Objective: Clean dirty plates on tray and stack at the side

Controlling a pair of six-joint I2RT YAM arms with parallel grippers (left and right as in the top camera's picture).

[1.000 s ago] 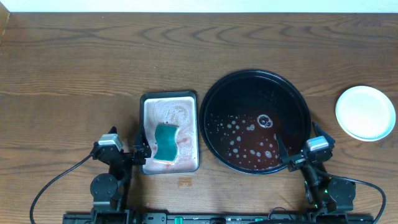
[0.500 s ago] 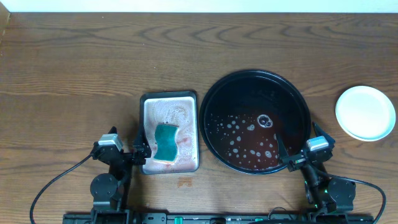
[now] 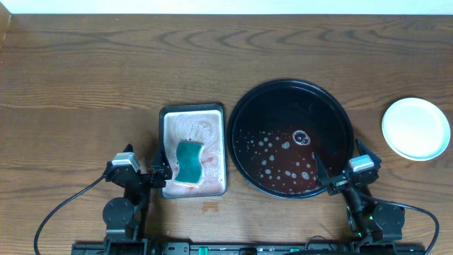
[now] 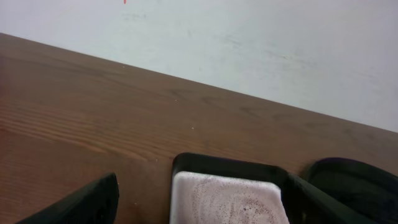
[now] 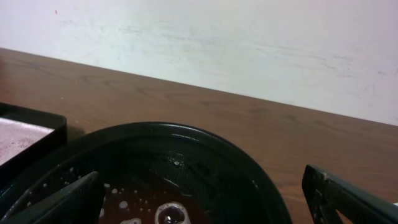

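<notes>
The black round tray (image 3: 244, 106) sits right of centre and holds only reddish liquid with white foam spots; it also shows in the right wrist view (image 5: 249, 168). A white plate stack (image 3: 416, 128) rests on the wood tabletop at the far right; how many plates it holds cannot be told. My left gripper (image 3: 157, 173) is open and empty at the front left corner of the silver pan. My right gripper (image 3: 338, 177) is open and empty at the tray's front right rim. Both sets of fingers show spread wide in the wrist views.
A small rectangular silver pan (image 3: 212, 120) with pinkish foam holds a green sponge (image 3: 188, 161), left of the tray; its far end shows in the left wrist view (image 4: 224, 193). A small red stain (image 3: 210, 207) marks the table in front of the pan.
</notes>
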